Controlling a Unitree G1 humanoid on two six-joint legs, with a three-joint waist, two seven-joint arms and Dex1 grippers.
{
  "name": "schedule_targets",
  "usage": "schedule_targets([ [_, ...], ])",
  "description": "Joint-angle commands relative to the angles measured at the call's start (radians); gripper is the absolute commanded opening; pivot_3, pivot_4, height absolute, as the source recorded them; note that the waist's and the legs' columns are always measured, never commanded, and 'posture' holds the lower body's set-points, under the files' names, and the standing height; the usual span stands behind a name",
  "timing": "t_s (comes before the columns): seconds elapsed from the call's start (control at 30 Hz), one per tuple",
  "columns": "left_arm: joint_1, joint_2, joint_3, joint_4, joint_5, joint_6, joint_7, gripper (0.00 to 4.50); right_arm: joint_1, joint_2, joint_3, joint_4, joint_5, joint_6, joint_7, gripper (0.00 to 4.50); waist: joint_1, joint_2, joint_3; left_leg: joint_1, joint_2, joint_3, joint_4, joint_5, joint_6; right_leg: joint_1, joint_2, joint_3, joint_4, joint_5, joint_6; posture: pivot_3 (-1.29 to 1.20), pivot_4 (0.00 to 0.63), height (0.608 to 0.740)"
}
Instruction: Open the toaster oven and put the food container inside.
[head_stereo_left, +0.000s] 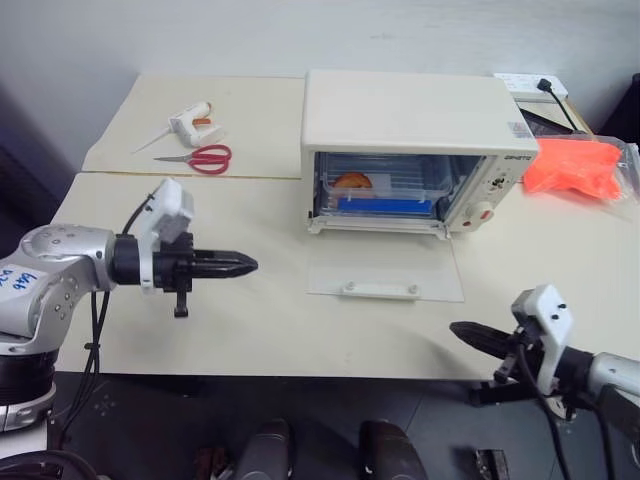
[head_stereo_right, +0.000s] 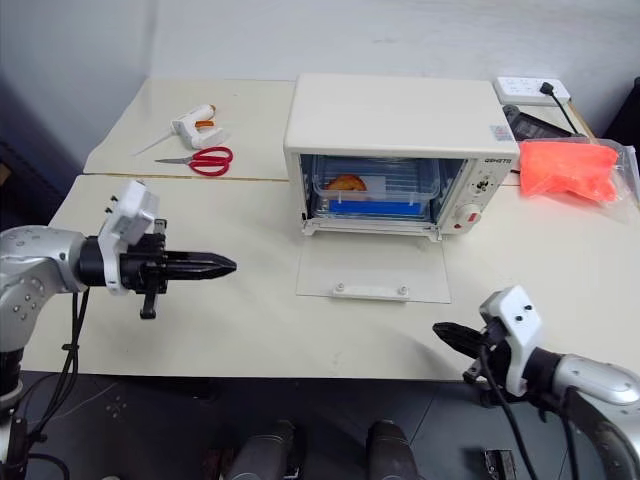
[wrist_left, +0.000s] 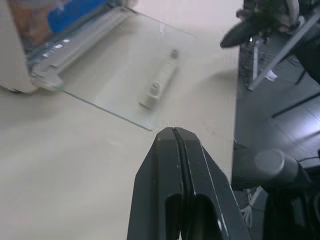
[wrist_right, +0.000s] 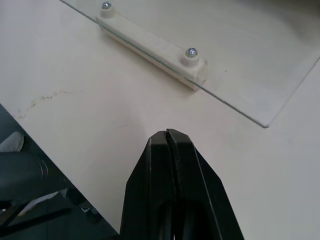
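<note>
So the toaster oven (head_stereo_left: 415, 150) is sitting at the back of the counter (head_stereo_left: 250, 320) w/ its glass door (head_stereo_left: 385, 268) lying flat open. The food container (head_stereo_left: 385, 190) is sitting inside it. Left gripper (head_stereo_left: 245, 265) and right gripper (head_stereo_left: 462, 331) are both hovering pinched together, holding nothing, well apart from the oven.

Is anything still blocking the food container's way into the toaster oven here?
No. The food container already sits inside the toaster oven, whose glass door lies open flat on the table. Both grippers are apart from it, holding nothing.
</note>
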Motion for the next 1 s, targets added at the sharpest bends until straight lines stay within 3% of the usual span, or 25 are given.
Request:
schedule_targets([
  [0.03, -0.032, 0.027, 0.070, 0.011, -0.060, 0.020, -0.007, 1.16, -0.024, 0.033, 0.049, 0.024, -0.045, -0.044, -0.056, 0.00, -0.004, 0.000, 0.000, -0.001, 0.000, 0.000, 0.000, 0.000, 0.000, -0.001, 0.000, 0.000, 0.002, 0.000, 0.000, 0.00, 0.150, 0.740],
  [0.4, -0.069, 0.040, 0.099, -0.002, -0.108, 0.041, 0.031, 4.48, -0.213, 0.108, 0.163, 0.308, -0.190, -0.193, -0.126, 0.00, -0.020, 0.000, 0.000, -0.002, 0.000, 0.001, 0.001, 0.000, 0.000, -0.002, 0.000, 0.000, 0.003, 0.000, 0.000, 0.00, 0.150, 0.740],
  [1.0, -0.108, 0.006, 0.053, 0.018, -0.084, -0.018, 0.068, 4.48, -0.555, 0.055, 0.051, 0.252, -0.042, -0.089, -0.147, 0.00, -0.017, 0.001, 0.000, -0.002, 0.000, 0.000, 0.000, 0.000, 0.000, -0.002, 0.001, -0.001, 0.003, 0.000, 0.000, 0.00, 0.150, 0.740],
])
